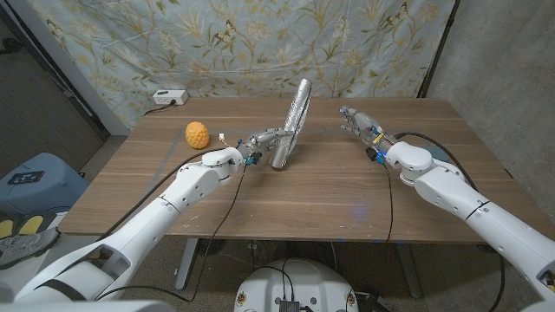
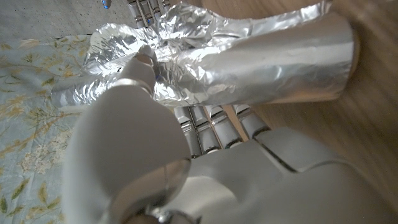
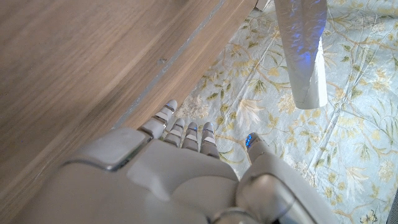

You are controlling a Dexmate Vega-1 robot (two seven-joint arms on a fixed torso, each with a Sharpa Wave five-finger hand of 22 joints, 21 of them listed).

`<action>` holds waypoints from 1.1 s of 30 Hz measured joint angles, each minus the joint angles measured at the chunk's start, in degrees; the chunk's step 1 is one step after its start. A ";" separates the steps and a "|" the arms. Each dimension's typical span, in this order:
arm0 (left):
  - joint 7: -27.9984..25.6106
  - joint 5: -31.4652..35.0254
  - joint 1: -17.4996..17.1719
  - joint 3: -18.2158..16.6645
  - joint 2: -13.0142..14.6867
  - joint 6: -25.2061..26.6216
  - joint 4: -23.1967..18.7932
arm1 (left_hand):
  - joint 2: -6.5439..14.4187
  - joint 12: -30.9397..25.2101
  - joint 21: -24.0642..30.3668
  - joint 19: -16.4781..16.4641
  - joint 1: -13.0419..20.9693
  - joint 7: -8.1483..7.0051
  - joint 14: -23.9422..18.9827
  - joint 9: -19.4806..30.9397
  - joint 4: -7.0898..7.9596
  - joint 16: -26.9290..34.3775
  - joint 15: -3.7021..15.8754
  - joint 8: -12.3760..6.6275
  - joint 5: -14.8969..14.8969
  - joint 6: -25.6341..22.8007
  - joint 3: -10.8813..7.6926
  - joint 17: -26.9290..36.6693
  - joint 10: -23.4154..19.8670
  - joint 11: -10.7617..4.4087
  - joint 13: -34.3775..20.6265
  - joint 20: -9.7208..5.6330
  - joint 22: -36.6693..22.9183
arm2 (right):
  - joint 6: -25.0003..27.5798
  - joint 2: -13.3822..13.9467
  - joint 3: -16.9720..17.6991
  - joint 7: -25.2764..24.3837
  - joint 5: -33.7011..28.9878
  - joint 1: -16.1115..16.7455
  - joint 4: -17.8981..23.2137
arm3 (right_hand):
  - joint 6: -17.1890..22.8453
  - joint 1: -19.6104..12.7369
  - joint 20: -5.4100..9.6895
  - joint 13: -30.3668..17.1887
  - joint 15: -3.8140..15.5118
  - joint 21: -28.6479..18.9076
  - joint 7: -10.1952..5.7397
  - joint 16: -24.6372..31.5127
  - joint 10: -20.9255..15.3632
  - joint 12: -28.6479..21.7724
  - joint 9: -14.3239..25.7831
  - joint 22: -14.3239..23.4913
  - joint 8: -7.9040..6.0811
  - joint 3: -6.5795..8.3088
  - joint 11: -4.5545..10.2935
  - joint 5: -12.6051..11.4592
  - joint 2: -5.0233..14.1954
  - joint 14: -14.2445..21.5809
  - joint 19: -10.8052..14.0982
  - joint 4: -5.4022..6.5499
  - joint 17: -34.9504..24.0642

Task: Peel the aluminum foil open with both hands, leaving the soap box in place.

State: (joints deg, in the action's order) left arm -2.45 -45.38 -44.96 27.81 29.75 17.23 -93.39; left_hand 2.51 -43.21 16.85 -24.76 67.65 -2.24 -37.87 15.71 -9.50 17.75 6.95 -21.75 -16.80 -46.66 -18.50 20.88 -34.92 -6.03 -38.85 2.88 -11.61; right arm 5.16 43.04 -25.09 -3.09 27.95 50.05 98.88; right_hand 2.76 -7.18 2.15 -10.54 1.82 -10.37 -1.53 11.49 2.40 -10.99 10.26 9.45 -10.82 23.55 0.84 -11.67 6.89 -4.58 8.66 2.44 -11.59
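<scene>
The soap box is nowhere to be made out; whatever sits inside the aluminum foil (image 1: 293, 123) is wrapped over and hidden. In the left wrist view the foil (image 2: 249, 62) lies across the picture and the left hand's (image 2: 186, 168) fingertips disappear behind it, so how far they reach around is hard to tell.

From the head view the foil is a long, narrow silver bundle standing on one end near the table's (image 1: 329, 191) middle, its long axis close to upright and leaning toward the right hand, top end higher than anything else on the table. The left hand (image 1: 263, 139) grips its lower part, thumb on one side, fingers on the other, above the foil's base. The right hand (image 1: 358, 120) is well apart from the foil, fingers stretched out and grasping nothing.

The left wrist view shows the crumpled, loosened folds pressed under the thumb, which the head view is too small to show. The right wrist view shows the right hand's (image 3: 186, 168) straight fingers (image 3: 166, 111) above the table edge with the foil (image 3: 303, 50) beyond their tips, glinting blue. A yellow pineapple-like object (image 1: 199, 134) sits behind the left hand's wrist.
</scene>
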 measured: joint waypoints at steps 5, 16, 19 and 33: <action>-0.03 -2.14 -0.66 -0.53 -0.06 0.65 -0.17 | 0.00 0.00 0.00 0.00 0.00 0.25 0.31 0.00 0.00 -0.41 -0.31 0.00 -0.15 0.25 0.00 0.11 0.00 0.00 0.00 0.00 0.00 | 0.45 0.26 -0.12 0.20 0.00 0.14 0.39 | 0.00 0.00 0.00 0.00 0.00 0.00 0.00 0.00 0.00 0.00 0.00 0.00 0.00 0.00 0.00 0.00 0.00 0.00 0.00 0.00 0.00; 1.16 -7.48 -1.29 -1.14 -0.60 2.23 0.52 | 0.00 0.00 0.00 0.31 0.00 0.63 0.62 0.49 0.00 -0.84 -0.62 0.00 -0.45 0.63 -0.01 0.19 0.01 0.01 0.00 0.30 0.01 | 1.33 1.05 -0.32 0.55 0.00 0.46 1.28 | 0.00 0.00 0.00 0.00 0.00 0.00 0.00 0.00 0.00 0.00 0.00 0.00 0.00 0.00 0.00 0.23 0.00 0.00 0.00 0.00 0.01; 1.47 -8.33 -1.33 -1.24 -0.71 2.58 0.86 | 0.00 0.00 0.00 0.31 0.00 0.72 0.77 0.52 -0.07 -0.85 -0.74 0.00 -0.45 0.72 -0.07 0.11 0.01 0.02 0.00 0.30 0.01 | 1.56 1.21 -0.33 0.59 0.01 0.56 1.43 | 0.00 -0.23 0.00 0.00 0.00 0.00 0.00 0.00 0.00 0.00 0.00 0.00 0.00 -0.24 0.00 0.23 0.23 0.00 0.00 -0.24 0.01; 3.27 -13.64 -1.30 -1.50 -0.89 5.09 1.66 | 0.00 0.00 0.35 0.52 0.00 1.03 1.14 1.33 -0.07 -1.28 -0.71 0.00 -0.89 1.03 -0.07 0.11 0.02 0.02 0.00 0.51 0.01 | 2.11 2.67 0.02 0.61 0.10 1.65 3.05 | -0.12 -0.23 0.00 0.00 0.00 0.00 0.12 0.00 0.00 0.00 0.00 0.00 0.00 0.01 0.00 0.22 0.23 0.00 0.00 -0.47 0.01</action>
State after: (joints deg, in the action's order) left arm 0.82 -59.02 -46.25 26.32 28.86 22.33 -91.72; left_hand 2.51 -43.21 17.21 -24.24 67.65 -1.21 -36.72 17.04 -9.57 16.46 6.24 -21.75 -17.69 -45.63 -18.57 20.99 -34.91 -6.01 -38.85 3.39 -11.60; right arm 7.27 45.70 -25.07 -2.48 28.04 51.70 101.93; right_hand 2.64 -7.41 2.15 -10.54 1.82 -10.37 -1.42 11.50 2.40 -10.99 10.26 9.45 -10.82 23.56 0.84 -11.45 7.12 -4.58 8.66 1.97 -11.58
